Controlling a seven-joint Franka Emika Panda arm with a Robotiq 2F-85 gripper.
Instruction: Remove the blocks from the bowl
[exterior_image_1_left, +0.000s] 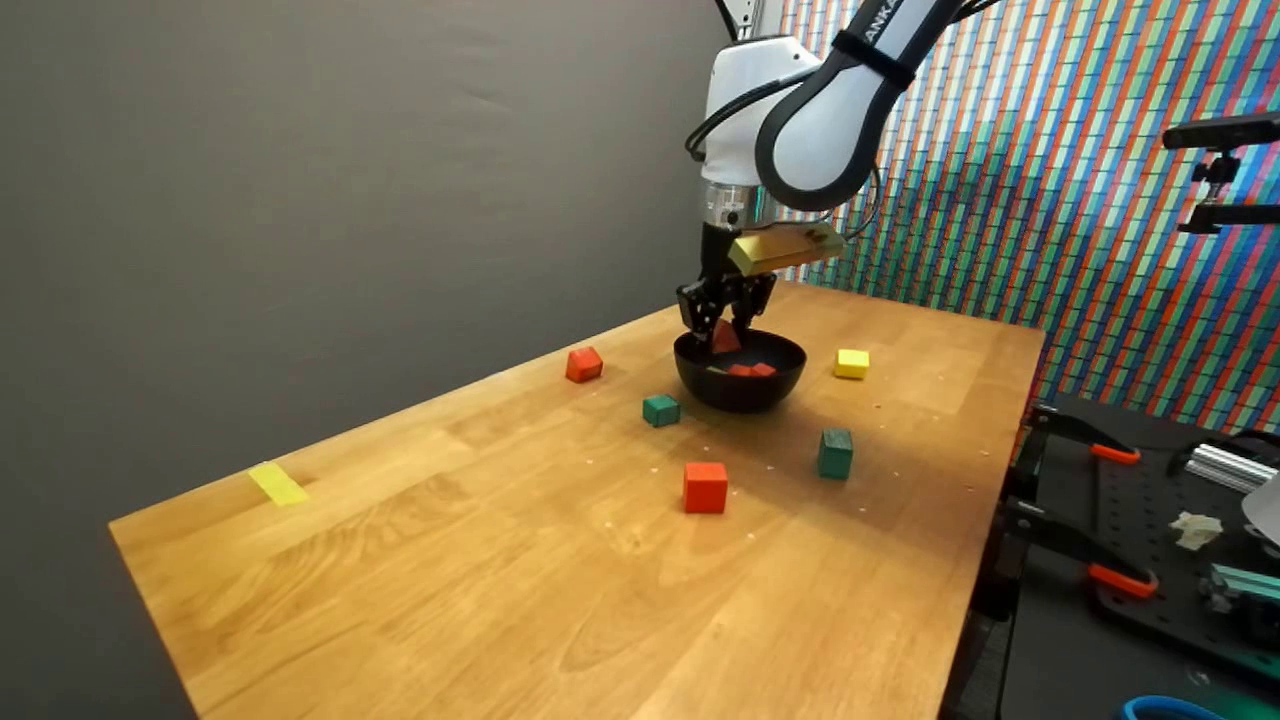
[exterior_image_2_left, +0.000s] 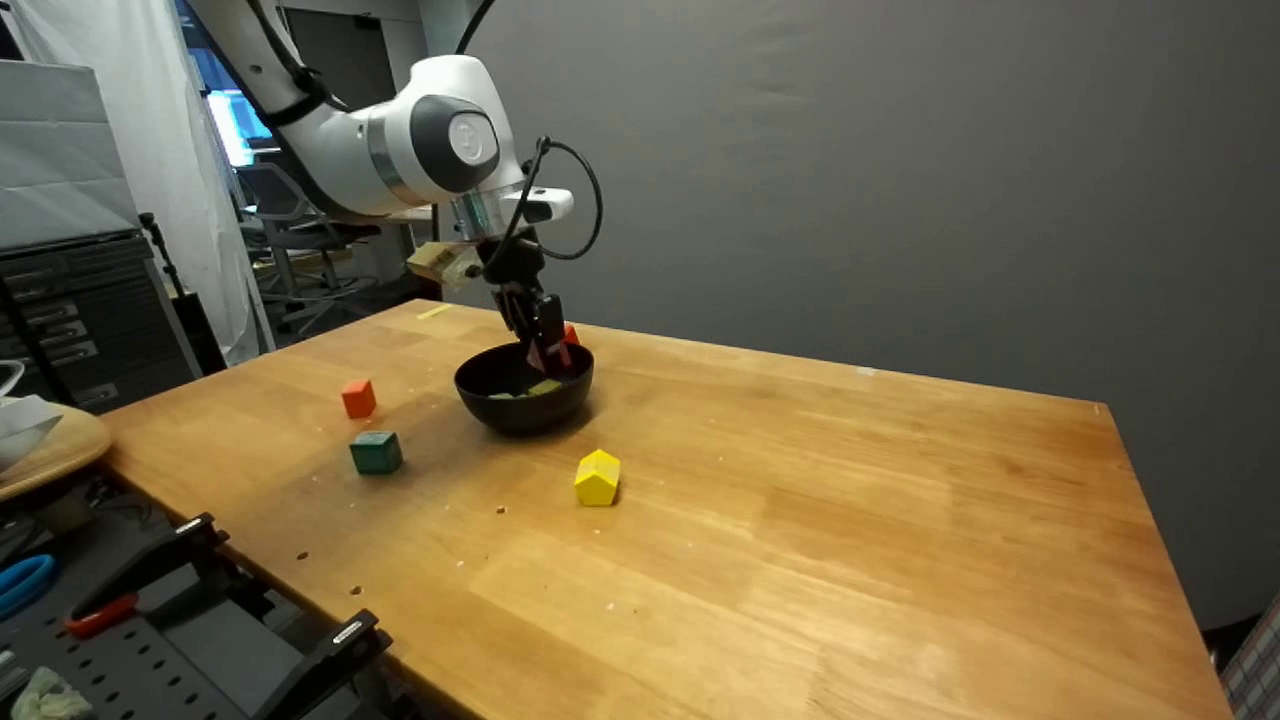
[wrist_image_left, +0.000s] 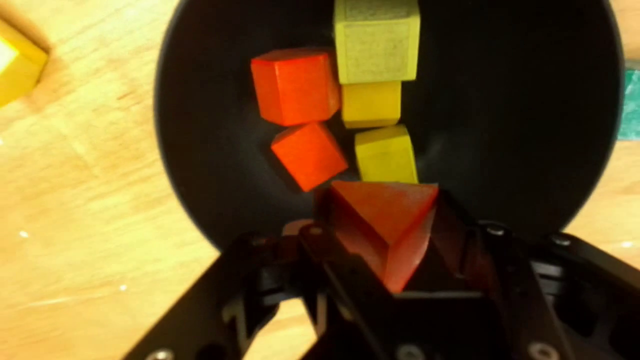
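I have the gripper (wrist_image_left: 385, 235) at the bowl (exterior_image_1_left: 740, 392), clamped on a red block (wrist_image_left: 392, 207). Block is held tilted, a triangular face toward the wrist camera, in the bowl's opening on the side toward the gray backdrop (exterior_image_1_left: 350, 200). Can't tell whether it touches the bowl's inside or the blocks around it.

Rest of the bowl's contents, from my wrist view: an orange-red cube (wrist_image_left: 302, 90), a second orange-red cube (wrist_image_left: 310, 156) just beside that, then a line of yellows: pale yellow block (wrist_image_left: 377, 50) cut off by the frame edge, yellow cube (wrist_image_left: 371, 104), another yellow cube (wrist_image_left: 386, 155) partly covered by the clamped piece. Can't say which of these lean on each other.

Outside the bowl, on the wooden table (exterior_image_1_left: 480, 600), I see five more. Going round in an exterior view: yellow block (exterior_image_1_left: 852, 364) to the bowl's right, dark green block (exterior_image_1_left: 835, 454) at its front right, orange cube (exterior_image_1_left: 706, 488) in front, green cube (exterior_image_1_left: 661, 411) just beside the bowl at front left, red cube (exterior_image_1_left: 585, 365) to its left. Each stands apart from the bowl.

My arm (exterior_image_1_left: 745, 110) hangs above the bowl, wrist pointing down. Yellow tape strip (exterior_image_1_left: 278, 483) lies well left of the bowl in an exterior view.
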